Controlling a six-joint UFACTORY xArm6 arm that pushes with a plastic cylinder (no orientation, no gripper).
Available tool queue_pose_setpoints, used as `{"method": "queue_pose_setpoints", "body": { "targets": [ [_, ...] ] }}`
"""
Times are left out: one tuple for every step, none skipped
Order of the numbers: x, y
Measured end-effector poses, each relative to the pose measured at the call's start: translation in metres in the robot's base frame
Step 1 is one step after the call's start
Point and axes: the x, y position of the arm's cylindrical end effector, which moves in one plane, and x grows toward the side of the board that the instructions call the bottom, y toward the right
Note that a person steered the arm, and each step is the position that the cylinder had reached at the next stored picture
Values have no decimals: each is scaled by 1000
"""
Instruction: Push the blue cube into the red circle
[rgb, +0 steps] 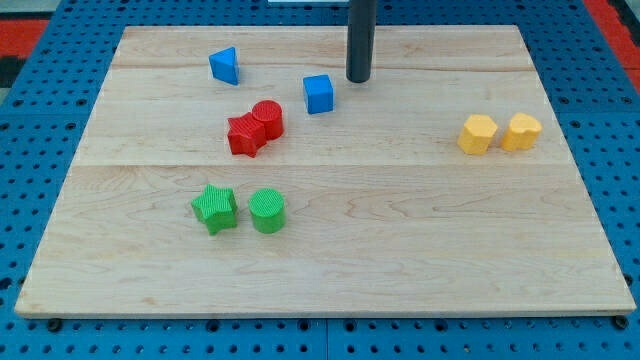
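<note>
Lining up behind the blue cube (319, 94), my tip (359, 79) — a bare rod, no hand, holding nothing — stands just to its upper right, apart; next, shove it left-downward into the nearby red circle (267, 117).

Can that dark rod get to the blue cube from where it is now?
Probably yes: my tip stands just to the view's right of the blue cube, slightly above it, with bare board between them.
</note>
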Motion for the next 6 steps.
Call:
{"method": "queue_pose_setpoints", "body": {
  "targets": [
    [8,-50],
    [9,-102],
    [11,-106],
    [11,-86],
    [16,-43],
    [51,-27]
  ]
}}
